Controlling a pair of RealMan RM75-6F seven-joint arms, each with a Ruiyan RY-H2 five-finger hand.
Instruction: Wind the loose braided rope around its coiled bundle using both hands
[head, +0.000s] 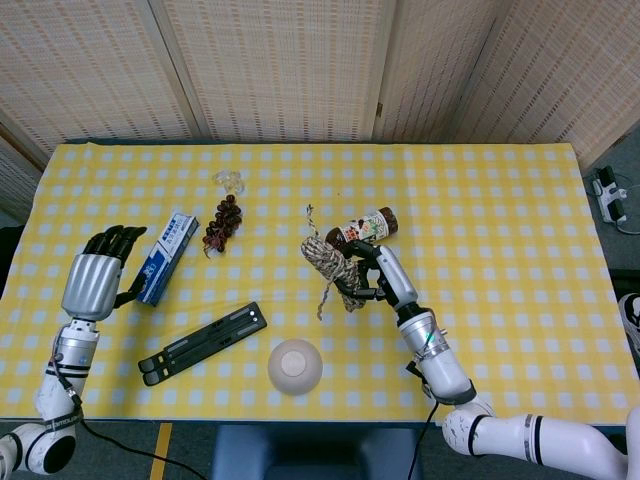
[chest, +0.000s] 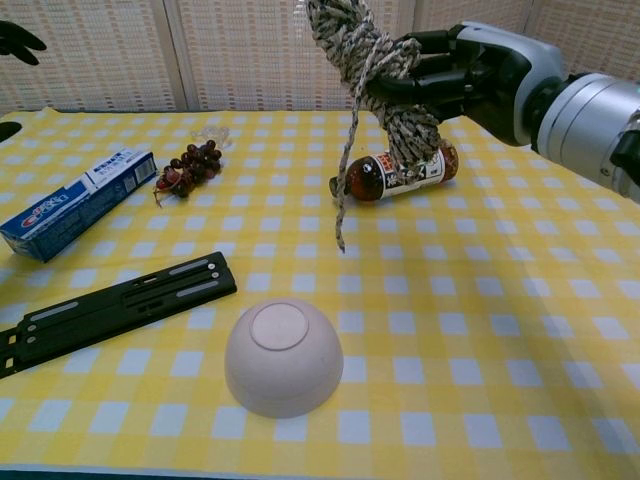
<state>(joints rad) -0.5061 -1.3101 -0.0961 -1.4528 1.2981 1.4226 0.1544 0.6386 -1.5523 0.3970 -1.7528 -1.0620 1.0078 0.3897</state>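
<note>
My right hand (head: 377, 273) (chest: 470, 72) grips the coiled rope bundle (head: 331, 263) (chest: 385, 75), a mottled beige braid, and holds it in the air above the table's middle. The loose rope end (head: 325, 297) (chest: 343, 190) hangs free below the bundle, touching nothing. My left hand (head: 97, 275) is far off at the table's left edge, fingers spread and empty. In the chest view only its fingertips (chest: 20, 38) show at the top left corner.
A brown drink bottle (head: 364, 228) (chest: 395, 170) lies just behind the bundle. A toothpaste box (head: 167, 255) (chest: 62, 203), grapes (head: 222, 221) (chest: 188, 164), a black rail (head: 203, 343) (chest: 110, 309) and an upturned bowl (head: 295, 365) (chest: 283, 355) lie on the yellow checked cloth (head: 500, 230).
</note>
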